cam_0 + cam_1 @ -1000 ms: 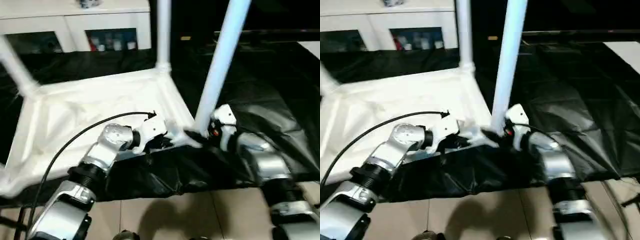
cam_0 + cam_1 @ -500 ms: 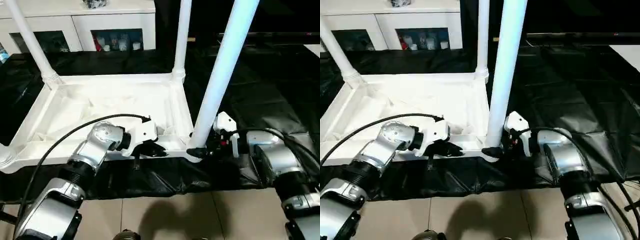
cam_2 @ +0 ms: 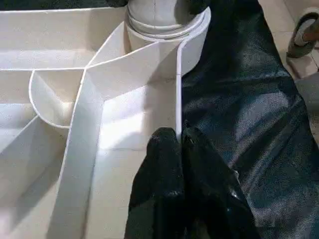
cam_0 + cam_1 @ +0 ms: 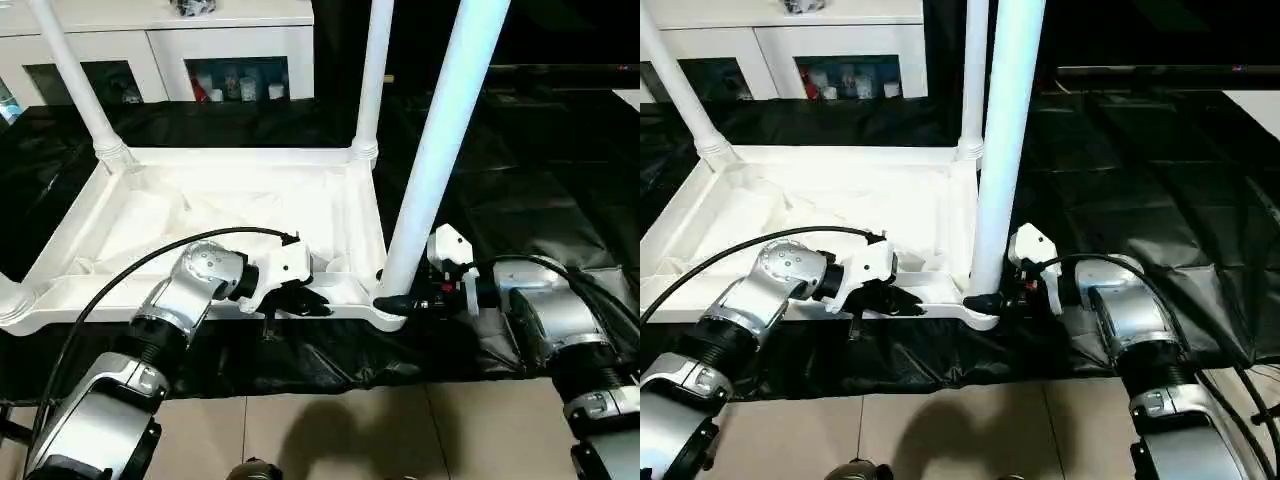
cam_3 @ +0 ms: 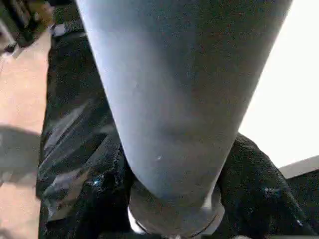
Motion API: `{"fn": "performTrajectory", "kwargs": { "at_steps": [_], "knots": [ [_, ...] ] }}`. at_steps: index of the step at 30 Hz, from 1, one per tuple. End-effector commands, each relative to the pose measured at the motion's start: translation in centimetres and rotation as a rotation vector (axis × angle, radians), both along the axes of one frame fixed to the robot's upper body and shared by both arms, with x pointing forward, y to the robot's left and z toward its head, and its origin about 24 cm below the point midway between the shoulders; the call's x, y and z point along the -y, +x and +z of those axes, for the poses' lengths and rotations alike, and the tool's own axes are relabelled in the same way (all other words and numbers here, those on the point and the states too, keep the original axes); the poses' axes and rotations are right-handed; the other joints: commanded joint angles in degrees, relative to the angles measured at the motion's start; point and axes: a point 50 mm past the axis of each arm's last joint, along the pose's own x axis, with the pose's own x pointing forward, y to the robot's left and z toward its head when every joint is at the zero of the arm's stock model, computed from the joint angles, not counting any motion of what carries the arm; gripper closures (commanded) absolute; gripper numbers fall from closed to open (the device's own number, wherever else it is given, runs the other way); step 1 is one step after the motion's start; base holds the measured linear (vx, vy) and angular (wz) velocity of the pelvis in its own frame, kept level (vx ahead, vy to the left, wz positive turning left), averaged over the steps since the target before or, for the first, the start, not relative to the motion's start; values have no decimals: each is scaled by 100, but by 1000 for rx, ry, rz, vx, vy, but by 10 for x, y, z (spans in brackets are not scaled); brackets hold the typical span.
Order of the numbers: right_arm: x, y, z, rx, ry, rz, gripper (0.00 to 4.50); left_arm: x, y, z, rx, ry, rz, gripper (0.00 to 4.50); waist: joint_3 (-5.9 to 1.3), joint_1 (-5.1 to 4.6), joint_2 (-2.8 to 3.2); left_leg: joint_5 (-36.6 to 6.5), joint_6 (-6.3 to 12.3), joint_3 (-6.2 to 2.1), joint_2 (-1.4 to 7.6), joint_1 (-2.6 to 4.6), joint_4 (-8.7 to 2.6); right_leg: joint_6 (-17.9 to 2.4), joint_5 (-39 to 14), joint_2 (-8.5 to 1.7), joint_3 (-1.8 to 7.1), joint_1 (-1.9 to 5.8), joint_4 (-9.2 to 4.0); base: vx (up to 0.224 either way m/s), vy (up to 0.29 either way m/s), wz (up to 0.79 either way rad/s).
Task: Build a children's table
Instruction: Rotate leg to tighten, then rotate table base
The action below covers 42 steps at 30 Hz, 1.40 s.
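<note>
The right gripper (image 4: 985,301) has its two black fingers (image 5: 254,194) around the foot of the nearest leg (image 4: 440,140), one on each side of the tube just above the corner socket, and they have drawn in closer to it over the last second. The left gripper (image 4: 315,303) has its fingers pressed together on the thin near rim of the tabletop (image 4: 150,215), a short way along from that same corner; in the left wrist view the wall edge runs straight into the seam between the two pads (image 3: 162,164). The tabletop lies upside down on black sheeting (image 4: 520,180), ribs showing, and where it sat skewed and blurred a second ago it now lies square in front of the robot. Two more legs stand in the far corners, one at the far left (image 4: 75,80) and one at the far right (image 4: 375,70), and the nearest leg leans a little less than before. Behind it all stands a white cabinet (image 4: 240,40) with glass doors.
</note>
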Motion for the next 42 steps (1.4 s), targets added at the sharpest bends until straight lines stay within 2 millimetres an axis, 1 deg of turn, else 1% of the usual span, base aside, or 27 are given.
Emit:
{"fn": "performTrajectory", "kwargs": {
  "at_steps": [1, 4, 6, 7, 11, 12, 13, 14, 15, 16, 17, 18, 19, 21, 22, 24, 25, 27, 28, 31, 33, 34, 36, 38, 39, 41, 42],
  "knots": [
    [-19, -8, -25, -79, 39, -102, 244, 7, 17, 13, 105, -2, 130, 450, -250, -19, 1, -1953, 80, -160, 352, 144, -468, -1394, -1521, -380, 257, 192, -437, 0, 0, 0],
    [-27, -7, -31, -91, 68, -226, 247, 17, 22, 13, 129, -21, 204, 450, -225, -75, -21, -2277, -95, -196, 332, 178, -494, -1191, -2189, -406, 259, 162, -513, 0, 0, 0],
    [-34, -8, -35, -92, 77, -272, 247, 25, 24, 14, 144, -33, 233, 450, -210, -98, -2, -2371, -133, -209, 331, 177, -507, -1092, -2405, -408, 270, 141, -540, 0, 0, 0],
    [-44, -8, -41, -90, 72, -350, 248, 38, 27, 15, 166, -47, 275, 450, -212, -109, 18, -2415, -141, -216, 332, 176, -517, -1045, -2445, -404, 275, 139, -550, 0, 0, 0],
    [-64, -3, -49, -98, 66, -551, 248, 67, 30, 18, 196, -91, 358, 450, -183, -157, 14, -2711, -259, -241, 306, 207, -538, -876, -2832, -403, 268, 95, -612, 0, 0, 0],
    [-69, 1, -49, -110, 78, -604, 248, 75, 30, 19, 198, -106, 369, 450, -189, -161, 47, -2755, -276, -262, 300, 209, -543, -831, -2915, -417, 264, 97, -619, 0, 0, 0],
    [-70, 2, -49, -112, 80, -617, 248, 77, 30, 20, 199, -111, 370, 450, -192, -182, 31, -2768, -267, -270, 296, 202, -555, -790, -2887, -406, 253, 109, -635, 0, 0, 0],
    [-73, 4, -49, -117, 85, -647, 248, 81, 29, 21, 201, -121, 374, 450, -206, -170, 70, -2745, -263, -281, 300, 202, -559, -786, -2800, -406, 248, 127, -625, 0, 0, 0],
    [-80, 9, -46, -122, 94, -700, 248, 92, 29, 23, 209, -147, 378, 450, -209, -179, 78, -2732, -259, -265, 306, 203, -567, -797, -2670, -394, 255, 118, -633, 0, 0, 0],
    [-82, 10, -43, -112, 100, -701, 248, 94, 29, 24, 217, -154, 368, 450, -227, -189, 60, -2577, -246, -257, 291, 188, -571, -871, -2292, -379, 250, 137, -613, 0, 0, 0],
    [-82, 12, -39, -94, 127, -709, 248, 94, 28, 24, 231, -156, 349, 450, -227, -187, 81, -2560, -232, -253, 290, 183, -571, -894, -2202, -375, 253, 142, -609, 0, 0, 0],
    [-82, 12, -39, -93, 127, -710, 214, 94, 28, 24, 231, -156, 348, 450, -229, -187, 73, -2562, -198, -230, 288, 193, -560, -916, -2070, -372, 263, 128, -617, 0, 0, 0],
    [-78, 13, -37, -71, 125, -718, 180, 91, 27, 23, 243, -158, 312, 450, -244, -188, 83, -2487, -160, -226, 284, 176, -553, -958, -1893, -375, 265, 151, -605, 0, 0, 0],
    [-72, 13, -35, -49, 115, -713, 180, 86, 27, 20, 243, -152, 299, 450, -276, -179, 82, -2338, -107, -212, 291, 169, -540, -1031, -1608, -381, 269, 175, -566, 0, 0, 0],
    [-68, 12, -35, -45, 113, -718, 160, 83, 26, 18, 243, -150, 289, 450, -278, -174, 78, -2260, -84, -211, 287, 159, -534, -1052, -1507, -376, 267, 187, -557, 0, 0, 0],
    [-64, 10, -36, -38, 105, -720, 135, 79, 26, 16, 239, -141, 291, 450, -346, -151, 91, -1914, 13, -185, 292, 165, -494, -1162, -1081, -379, 264, 222, -505, 0, 0, 0],
    [-51, 7, -33, -5, 78, -716, 135, 72, 26, 13, 236, -128, 286, 450, -354, -145, 87, -1765, 75, -170, 286, 154, -477, -1207, -889, -370, 264, 233, -486, 0, 0, 0],
    [-45, 6, -32, 6, 72, -712, 128, 69, 26, 12, 233, -124, 282, 450, -366, -109, 93, -1561, 186, -163, 292, 143, -458, -1263, -664, -380, 262, 253, -457, 0, 0, 0],
    [-29, -1, -25, 43, 63, -664, 107, 64, 26, 10, 232, -124, 274, 450, -371, -81, 66, -1448, 244, -160, 288, 141, -441, -1255, -640, -377, 252, 278, -456, 0, 0, 0],
    [-12, -13, -20, 69, 28, -568, 95, 60, 25, 8, 230, -134, 272, 450, -389, -29, 28, -1075, 461, -154, 298, 101, -393, -1252, -292, -378, 243, 320, -403, 0, 0, 0],
    [-1, -22, -15, 79, 8, -503, 95, 60, 25, 9, 227, -153, 271, 450, -384, -37, 33, -1079, 536, -147, 294, 90, -384, -1285, -349, -384, 234, 302, -411, 0, 0, 0],
    [3, -27, -12, 86, 6, -467, 95, 59, 25, 9, 224, -165, 271, 450, -380, -24, -3, -1100, 618, -148, 297, 70, -367, -1236, -563, -400, 226, 327, -436, 0, 0, 0],
    [11, -36, -6, 78, 9, -418, 95, 59, 23, 9, 210, -187, 259, 450, -380, -36, -11, -1120, 653, -148, 297, 66, -363, -1243, -825, -389, 216, 309, -457, 0, 0, 0],
    [12, -45, 0, 67, 11, -355, 95, 58, 21, 9, 206, -207, 247, 450, -373, -15, -36, -1068, 685, -152, 314, 62, -362, -1222, -932, -386, 222, 302, -451, 0, 0, 0],
    [12, -45, 0, 67, 11, -355, 95, 58, 21, 9, 206, -207, 247, 450, -381, 1, -18, -1018, 708, -155, 321, 73, -352, -1203, -938, -387, 228, 289, -443, 0, 0, 0],
    [8, -56, 3, 55, 4, -302, 95, 57, 18, 8, 201, -237, 248, 450, -373, 9, -90, -931, 736, -150, 317, 67, -351, -1193, -967, -389, 229, 285, -436, 0, 0, 0],
    [6, -56, 3, 50, 8, -312, 95, 56, 17, 7, 194, -239, 252, 450, -379, 26, -74, -885, 754, -153, 324, 68, -345, -1191, -963, -404, 235, 278, -424, 0, 0, 0]
  ]
}}
